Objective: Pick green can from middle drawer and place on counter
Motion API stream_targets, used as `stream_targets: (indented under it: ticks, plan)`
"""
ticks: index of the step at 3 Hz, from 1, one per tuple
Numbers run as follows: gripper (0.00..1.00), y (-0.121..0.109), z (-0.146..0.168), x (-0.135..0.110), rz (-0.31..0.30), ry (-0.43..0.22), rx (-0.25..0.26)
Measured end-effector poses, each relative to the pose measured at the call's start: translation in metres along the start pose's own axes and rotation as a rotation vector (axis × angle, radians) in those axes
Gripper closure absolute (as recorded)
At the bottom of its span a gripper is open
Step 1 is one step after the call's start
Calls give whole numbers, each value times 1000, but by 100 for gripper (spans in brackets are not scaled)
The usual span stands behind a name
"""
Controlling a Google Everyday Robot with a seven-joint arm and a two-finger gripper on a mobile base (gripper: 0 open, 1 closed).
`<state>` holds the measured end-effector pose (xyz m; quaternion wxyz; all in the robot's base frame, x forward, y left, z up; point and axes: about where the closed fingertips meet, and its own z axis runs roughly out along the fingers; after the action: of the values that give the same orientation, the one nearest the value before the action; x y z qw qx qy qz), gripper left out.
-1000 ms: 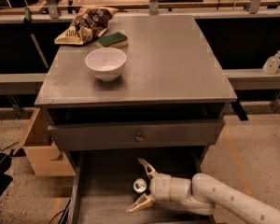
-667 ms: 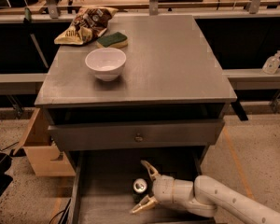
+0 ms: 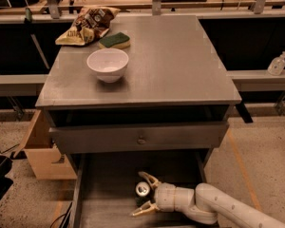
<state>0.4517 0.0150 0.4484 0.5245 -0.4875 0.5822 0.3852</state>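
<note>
The green can [image 3: 143, 191] stands upright in the open middle drawer [image 3: 109, 198], its silver top showing. My gripper [image 3: 141, 194] reaches in from the right with its two pale fingers [image 3: 143, 209] spread on either side of the can, open around it. The white arm [image 3: 213, 205] runs off to the lower right. The counter [image 3: 175, 65] is the grey cabinet top above the drawers.
On the counter stand a white bowl [image 3: 108, 64], a green sponge [image 3: 114, 40] and a chip bag [image 3: 88, 24]. A grey drawer front with a knob [image 3: 140, 139] sits above the open drawer. A clear pump bottle [image 3: 277, 64] stands on the right ledge. A cardboard box [image 3: 42, 148] sits at left.
The gripper has shifted slightly left and deeper around the can; its fingers now straddle the can more closely. The can has not moved.
</note>
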Motion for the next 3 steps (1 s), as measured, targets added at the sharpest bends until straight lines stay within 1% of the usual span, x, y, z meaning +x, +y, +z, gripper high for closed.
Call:
stream_targets:
  ticks: [1, 3]
  plan:
    - [42, 1, 2, 1, 2, -3, -3]
    - [87, 3, 5, 0, 3, -6, -9]
